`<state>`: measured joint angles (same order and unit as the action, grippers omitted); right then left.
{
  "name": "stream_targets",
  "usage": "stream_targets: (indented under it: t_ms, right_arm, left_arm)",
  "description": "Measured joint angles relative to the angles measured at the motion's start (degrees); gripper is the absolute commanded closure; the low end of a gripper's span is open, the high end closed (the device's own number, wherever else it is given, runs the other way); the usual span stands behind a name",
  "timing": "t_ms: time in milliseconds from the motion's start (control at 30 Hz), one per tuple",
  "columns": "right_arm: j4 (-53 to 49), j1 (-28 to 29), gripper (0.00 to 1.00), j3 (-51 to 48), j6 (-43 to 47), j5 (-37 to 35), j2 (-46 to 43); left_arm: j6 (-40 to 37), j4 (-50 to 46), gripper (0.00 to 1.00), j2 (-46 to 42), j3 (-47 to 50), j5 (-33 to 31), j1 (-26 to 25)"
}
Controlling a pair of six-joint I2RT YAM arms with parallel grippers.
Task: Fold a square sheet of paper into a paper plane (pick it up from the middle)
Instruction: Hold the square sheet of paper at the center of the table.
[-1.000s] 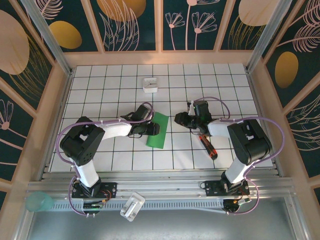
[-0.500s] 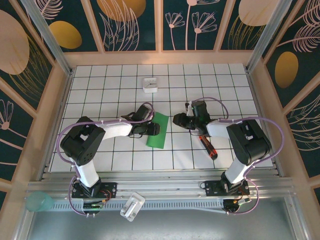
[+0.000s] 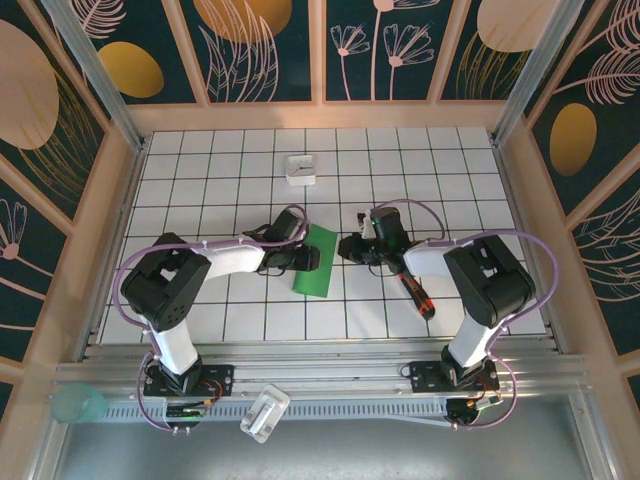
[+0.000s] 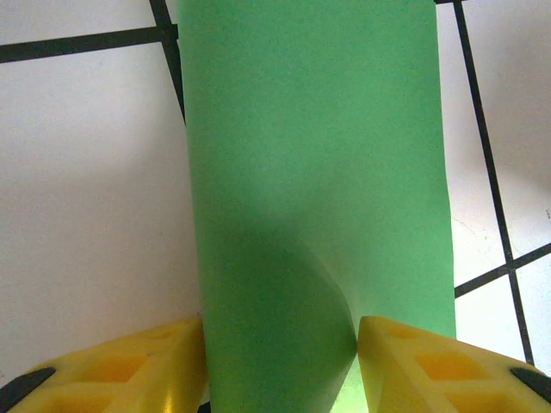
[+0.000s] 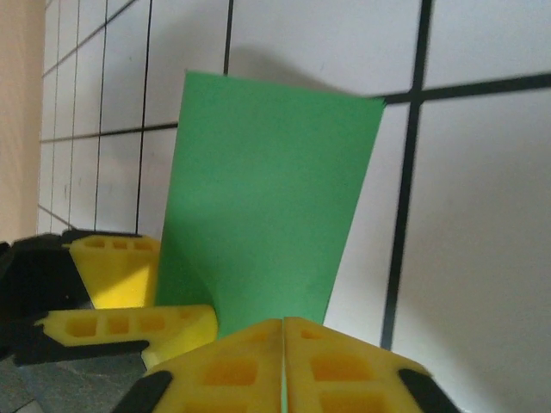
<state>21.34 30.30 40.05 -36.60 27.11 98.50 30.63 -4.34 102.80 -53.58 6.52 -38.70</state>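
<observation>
The square sheet of paper (image 3: pixel 318 262) is bright green and lies as a narrow folded strip on the tiled table, between the two arms. My left gripper (image 3: pixel 309 258) comes in from the left. In the left wrist view its yellow fingers (image 4: pixel 129 361) press the strip (image 4: pixel 318 172) from both sides, and the paper bulges up between them, with the left gripper (image 4: pixel 280 366) half open. My right gripper (image 3: pixel 345 247) is at the strip's right edge. In the right wrist view the right gripper (image 5: pixel 284 325) has its pads together over the near edge of the paper (image 5: pixel 267 189).
A red-and-black screwdriver (image 3: pixel 417 293) lies under the right forearm. A small white box (image 3: pixel 300 168) sits toward the back of the table. A teal cup (image 3: pixel 78 405) and a white object (image 3: pixel 264 413) rest on the front rail. Wooden walls enclose the table.
The right gripper has moved left to the paper's edge, and its jaws have closed. The left gripper and the paper have stayed put.
</observation>
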Motion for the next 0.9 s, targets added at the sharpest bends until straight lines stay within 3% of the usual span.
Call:
stream_targets:
  t_ms: [400,900]
  right_arm:
    - [1.2,3.8,1.0,2.6,-1.5,1.4,5.2]
    - [-6.0,5.0,1.0,6.8,-1.5,-3.5,7.0]
  left_arm:
    - [0.0,0.0,0.48,0.0,0.0,-0.2,0.0]
    - [0.0,-0.3,0.44,0.0,-0.3,-0.9,-0.3]
